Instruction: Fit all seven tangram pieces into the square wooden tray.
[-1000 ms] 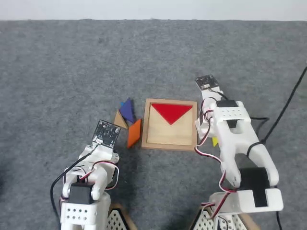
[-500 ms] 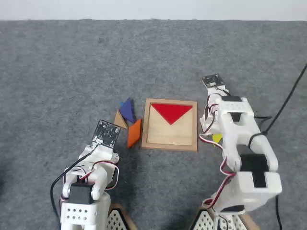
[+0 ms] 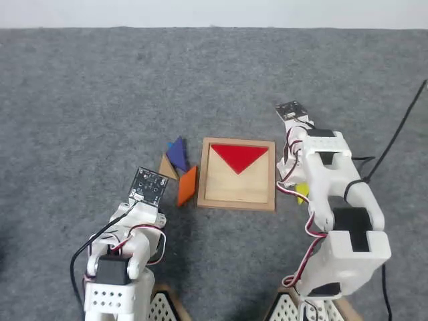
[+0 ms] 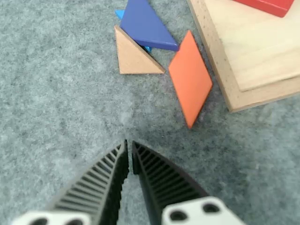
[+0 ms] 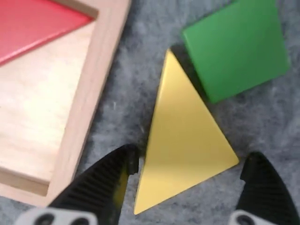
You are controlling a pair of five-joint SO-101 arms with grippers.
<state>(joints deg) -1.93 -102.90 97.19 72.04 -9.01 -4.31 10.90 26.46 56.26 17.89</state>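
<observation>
Mid-frame, flat on the grey surface (image 5: 136, 61): yellow triangle (image 5: 185, 140), straddled by the right tool (image 5: 190, 161) with its fingers spread wide. One dark finger (image 5: 105, 180) up against the triangle's long edge, just beside the wooden tray (image 5: 101, 89) rim; the other just off a corner. Close by the triangle's apex, toward a frame corner: green square (image 5: 236, 51). Inside the tray, at another corner of the frame: red triangle (image 5: 37, 23), bare wood alongside.

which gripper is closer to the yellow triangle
Right. The right gripper hangs open over the yellow triangle, beside the wooden tray. The left gripper is shut over the carpet across the tray, near the orange parallelogram.
</observation>
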